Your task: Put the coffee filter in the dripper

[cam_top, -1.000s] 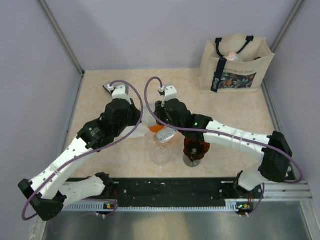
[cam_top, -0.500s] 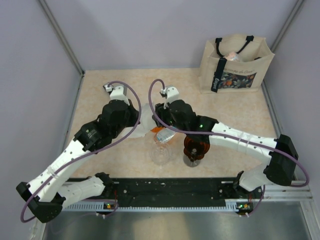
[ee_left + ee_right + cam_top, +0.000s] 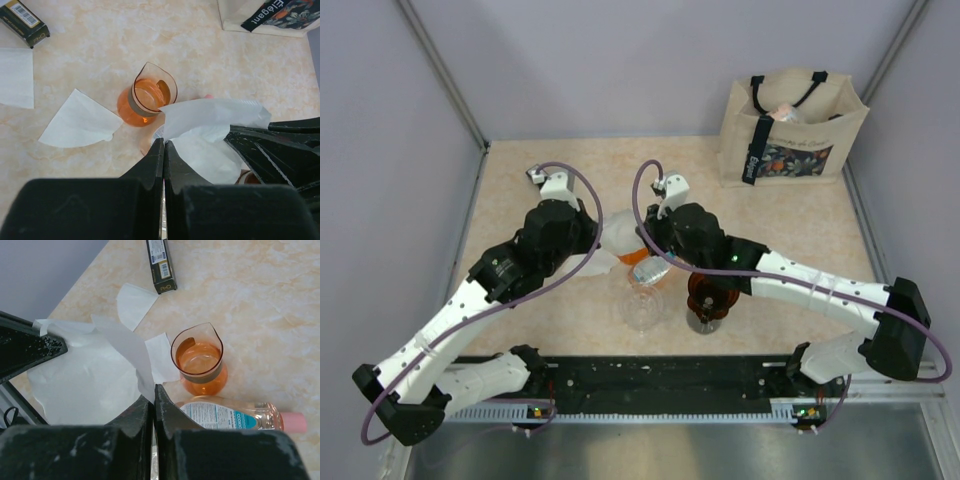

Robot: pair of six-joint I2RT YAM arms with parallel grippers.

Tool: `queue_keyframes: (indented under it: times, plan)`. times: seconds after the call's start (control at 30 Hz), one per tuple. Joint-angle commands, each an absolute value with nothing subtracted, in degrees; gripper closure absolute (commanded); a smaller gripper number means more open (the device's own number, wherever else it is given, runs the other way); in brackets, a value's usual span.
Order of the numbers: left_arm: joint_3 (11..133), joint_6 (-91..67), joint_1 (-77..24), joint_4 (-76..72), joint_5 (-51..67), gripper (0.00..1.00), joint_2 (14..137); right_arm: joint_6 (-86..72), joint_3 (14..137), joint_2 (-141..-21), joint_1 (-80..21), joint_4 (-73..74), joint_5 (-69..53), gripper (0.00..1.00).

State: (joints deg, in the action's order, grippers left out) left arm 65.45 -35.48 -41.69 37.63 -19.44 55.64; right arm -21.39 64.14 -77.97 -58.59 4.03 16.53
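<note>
The coffee filter point(image 3: 617, 234) is a thin white paper piece held up in the air between my two grippers. My left gripper point(image 3: 164, 143) is shut on one edge of it point(image 3: 210, 125). My right gripper point(image 3: 153, 390) is shut on the other edge point(image 3: 90, 380), and the paper spreads open between them. In the top view the left gripper point(image 3: 603, 250) and the right gripper point(image 3: 642, 250) are close together at mid-table. The dark amber dripper point(image 3: 710, 293) stands to the right of the filter and nearer the front, under the right forearm.
A glass of orange liquid point(image 3: 147, 100) and a lying bottle point(image 3: 235, 415) sit below the filter. A clear glass cup point(image 3: 642, 308) stands left of the dripper. Loose filters point(image 3: 80, 120) point(image 3: 135, 302) and a small dark box point(image 3: 161, 265) lie on the table. A tote bag point(image 3: 790, 130) stands at the back right.
The right wrist has shifted to the right and the left wrist has barely moved. The white filter now shows spread between the two grippers.
</note>
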Motion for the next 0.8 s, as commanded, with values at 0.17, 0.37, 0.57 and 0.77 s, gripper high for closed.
queue_keyframes:
  times: [0.17, 0.37, 0.57, 0.77]
  plan:
    - [64.3, -34.2, -41.8, 37.2, -23.5, 1.00, 54.4, -21.2, 65.9, -76.1, -57.0, 7.2, 17.4, 1.00]
    - [65.7, -34.2, -41.8, 40.6, -24.9, 1.00, 56.0, -19.8, 67.1, -76.3, -57.0, 9.1, 15.7, 1.00]
    - [65.7, -32.1, -41.8, 38.2, -16.7, 0.97, 56.7, -19.4, 68.1, -76.7, -56.9, 9.1, 12.7, 1.00]
    - [65.5, -29.4, -41.8, 33.6, -5.1, 0.42, 56.0, -18.6, 72.2, -78.7, -57.0, 11.1, 11.2, 1.00]
